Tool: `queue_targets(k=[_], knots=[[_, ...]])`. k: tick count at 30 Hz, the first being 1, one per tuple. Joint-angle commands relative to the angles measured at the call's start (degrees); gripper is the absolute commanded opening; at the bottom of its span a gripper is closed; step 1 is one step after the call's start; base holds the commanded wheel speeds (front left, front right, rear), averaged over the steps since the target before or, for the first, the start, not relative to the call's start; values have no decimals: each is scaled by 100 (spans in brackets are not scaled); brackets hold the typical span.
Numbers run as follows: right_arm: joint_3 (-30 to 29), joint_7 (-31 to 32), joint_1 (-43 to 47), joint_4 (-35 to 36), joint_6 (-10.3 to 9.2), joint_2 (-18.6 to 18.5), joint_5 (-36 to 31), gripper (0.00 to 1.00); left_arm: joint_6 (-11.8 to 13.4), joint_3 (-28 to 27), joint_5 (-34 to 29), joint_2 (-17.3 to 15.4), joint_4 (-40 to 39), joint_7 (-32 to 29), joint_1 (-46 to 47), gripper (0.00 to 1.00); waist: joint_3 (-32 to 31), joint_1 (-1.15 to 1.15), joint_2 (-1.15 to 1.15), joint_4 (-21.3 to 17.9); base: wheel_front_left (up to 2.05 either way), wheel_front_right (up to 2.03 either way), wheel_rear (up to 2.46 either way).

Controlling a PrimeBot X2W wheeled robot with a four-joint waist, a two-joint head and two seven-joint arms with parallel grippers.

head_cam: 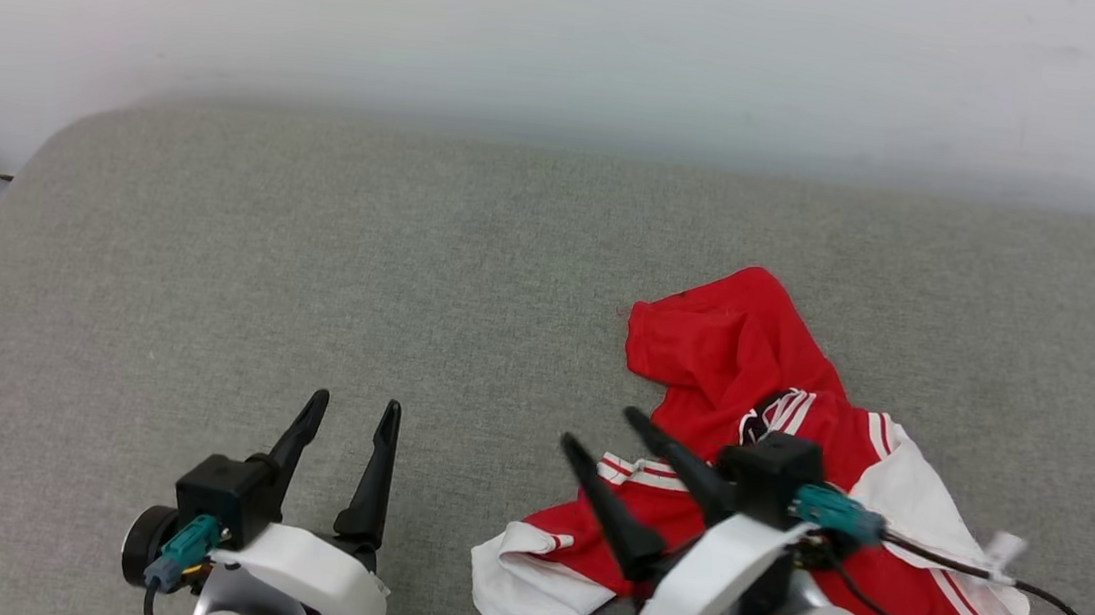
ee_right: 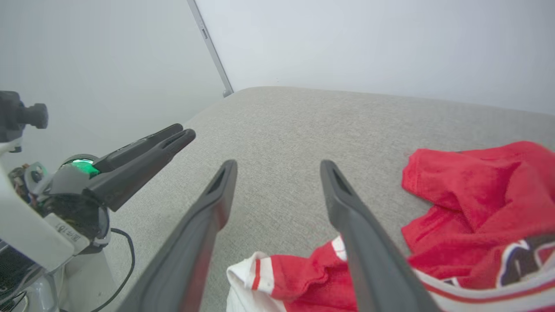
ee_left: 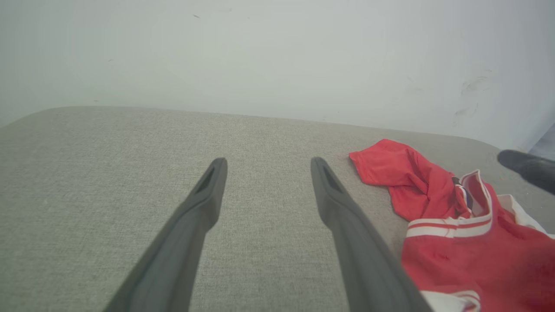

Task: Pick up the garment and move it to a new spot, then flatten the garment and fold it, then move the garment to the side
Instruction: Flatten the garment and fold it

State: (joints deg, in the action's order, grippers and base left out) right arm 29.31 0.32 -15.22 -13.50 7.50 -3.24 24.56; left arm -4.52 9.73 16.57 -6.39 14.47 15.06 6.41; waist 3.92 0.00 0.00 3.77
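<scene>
From my station I see the bright red jersey shirt with white sleeves and red-white striped trim [head_cam: 744, 357] lying crumpled on the right half of the grey fabric-covered cushion [head_cam: 311, 255], nearer the front edge than the pale wall [head_cam: 574, 29] at the far side. One white sleeve spills out at its near left, another at its near right, and a scrap of the black white-outlined lettering shows among the folds. My right end effector [head_cam: 606, 432] is over the near left part of the shirt, its two long dark fingers spread wide and pointing far and left, with no cloth between them. In the right wrist view the same wide gap [ee_right: 278, 167] frames bare grey cushion, with the shirt [ee_right: 468, 186] bunched to the right of the fingers and beneath them. My left end effector [head_cam: 355, 403] sits well apart from the shirt on the near left, fingers also wide and holding nothing. Its wrist view [ee_left: 268, 162] shows the shirt [ee_left: 455, 255] off to the right.
</scene>
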Motion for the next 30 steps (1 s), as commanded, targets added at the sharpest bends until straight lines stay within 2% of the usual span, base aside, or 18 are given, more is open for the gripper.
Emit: queue_targets(k=[1,9,12,16,19,22,25,30], knots=[[-90,-5,102,52,-2,-35,-77,100,19,-5,-31,16,2,13,-57,100,-60,0,0,-31,0,0,0],[-1850,393,863,826,-2,8,-724,100,59,1,-32,-27,-18,13,-151,100,-215,0,0,-129,0,0,0],[-2546,774,1127,1034,-2,2,-896,100,54,-5,-25,-43,-34,12,-167,100,-232,0,0,-160,0,0,0],[-3243,1601,1345,1075,-2,-213,-990,100,55,-16,-12,-47,-67,13,-152,100,-215,0,0,-208,0,0,0],[-3331,2391,1332,1024,-2,-410,-920,100,67,-27,-11,-54,-100,12,-136,100,-165,0,0,-264,0,0,0],[-3134,3060,1159,982,-2,-649,-874,100,44,-14,-6,-66,-113,12,-55,100,-91,0,0,-284,0,0,0],[-2849,3357,937,976,-2,-827,-814,100,30,-11,-11,-71,-140,13,18,100,19,0,0,-279,0,0,0],[-2377,3493,440,640,-2,-1028,-728,100,19,-11,-24,-86,-213,12,112,100,251,0,0,-235,0,0,0]])
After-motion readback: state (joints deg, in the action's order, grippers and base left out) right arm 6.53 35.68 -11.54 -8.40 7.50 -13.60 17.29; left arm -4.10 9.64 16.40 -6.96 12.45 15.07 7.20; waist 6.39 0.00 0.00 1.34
